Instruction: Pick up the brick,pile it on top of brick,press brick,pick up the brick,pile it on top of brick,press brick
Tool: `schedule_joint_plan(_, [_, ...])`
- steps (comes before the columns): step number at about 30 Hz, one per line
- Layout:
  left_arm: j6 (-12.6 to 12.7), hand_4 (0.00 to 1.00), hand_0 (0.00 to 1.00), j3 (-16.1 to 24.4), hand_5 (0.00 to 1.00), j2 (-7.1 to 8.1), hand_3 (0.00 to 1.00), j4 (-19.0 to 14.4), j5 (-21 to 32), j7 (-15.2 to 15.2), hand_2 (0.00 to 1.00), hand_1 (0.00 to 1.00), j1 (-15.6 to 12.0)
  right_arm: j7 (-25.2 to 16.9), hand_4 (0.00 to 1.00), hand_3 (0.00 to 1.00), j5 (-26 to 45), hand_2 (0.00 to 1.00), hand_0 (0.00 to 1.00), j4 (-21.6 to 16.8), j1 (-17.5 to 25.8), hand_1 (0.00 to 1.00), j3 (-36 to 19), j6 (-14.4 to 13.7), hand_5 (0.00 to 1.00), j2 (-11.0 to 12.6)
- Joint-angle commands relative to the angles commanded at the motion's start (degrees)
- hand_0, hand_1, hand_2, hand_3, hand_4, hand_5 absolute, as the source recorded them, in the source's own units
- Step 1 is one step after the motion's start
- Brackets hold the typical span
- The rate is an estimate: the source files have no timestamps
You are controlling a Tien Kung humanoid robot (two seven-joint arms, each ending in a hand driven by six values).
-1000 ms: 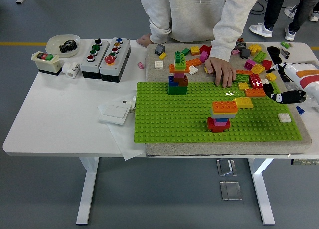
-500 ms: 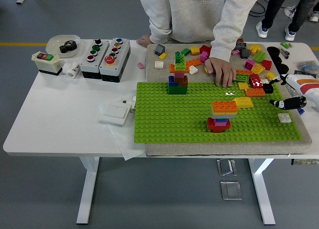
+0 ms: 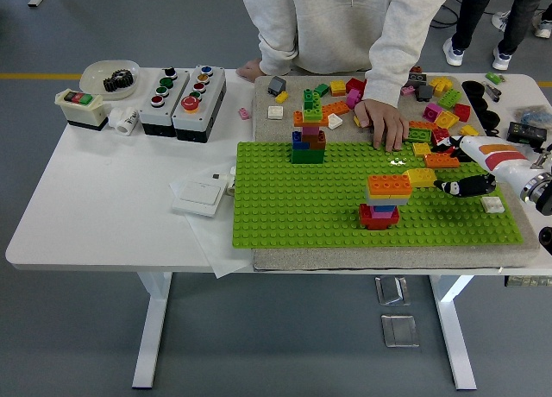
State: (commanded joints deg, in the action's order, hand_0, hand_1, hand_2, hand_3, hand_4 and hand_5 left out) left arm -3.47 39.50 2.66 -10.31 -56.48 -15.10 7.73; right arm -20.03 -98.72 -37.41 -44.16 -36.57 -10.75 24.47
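On the green baseplate (image 3: 285, 207) stands a short stack (image 3: 384, 203): red at the bottom, blue and pale layers, an orange brick (image 3: 389, 185) on top. A yellow brick (image 3: 423, 176) sits against the orange one's right side. A taller mixed tower (image 3: 308, 129) rises at the plate's far edge. My right hand (image 3: 459, 187) reaches in from the right, its black fingers stretched leftward, holding nothing, just right of the yellow brick. A person's hand (image 3: 384, 122) rests flat on the grey mat among loose bricks (image 3: 442, 114). My left arm is out of sight.
A small white brick (image 3: 492, 204) lies on the plate under my right wrist. Two button boxes (image 3: 185, 95), a switch box (image 3: 78, 103) and a white bowl (image 3: 103, 69) with a black gear stand at the back left. A white wall switch (image 3: 200, 192) lies left of the plate.
My right hand has come down and leftward from the table's right edge over the baseplate, nearing the yellow brick. The person's hand and both stacks have stayed put.
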Motion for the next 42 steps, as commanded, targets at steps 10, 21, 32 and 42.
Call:
schedule_joint_plan(10, [0.0, 0.58, 0.782, -0.9, 0.601, 0.05, 0.558, 0.0, 0.9, 0.2, 0.636, 0.728, 0.3, -1.4, 0.813, 0.735, 1.9, 0.733, 0.696, 4.1, -0.7, 0.655, 0.9, -0.8, 0.28, -2.4])
schedule_joint_plan(21, [0.1, 0.582, 0.782, -1.7, 0.604, -0.01, 0.559, 0.0, 1.8, 0.3, 0.637, 0.727, 0.6, -1.6, 0.796, 0.714, 4.6, 0.726, 0.69, 7.9, -1.4, 0.651, 1.1, -1.6, 0.288, -5.0])
schedule_joint_plan(32, [0.2, 0.582, 0.782, -1.3, 0.603, -0.11, 0.559, 0.0, 1.3, 0.3, 0.637, 0.727, 0.6, -1.9, 0.792, 0.709, 4.5, 0.725, 0.692, 8.1, -1.2, 0.649, 1.1, -1.8, 0.285, -4.6])
schedule_joint_plan(42, [0.3, 0.583, 0.781, -1.6, 0.603, -0.18, 0.559, 0.0, 1.8, 0.5, 0.637, 0.725, 0.6, -1.6, 0.792, 0.711, 4.1, 0.727, 0.689, 8.5, -1.1, 0.651, 1.3, -1.6, 0.281, -4.6])
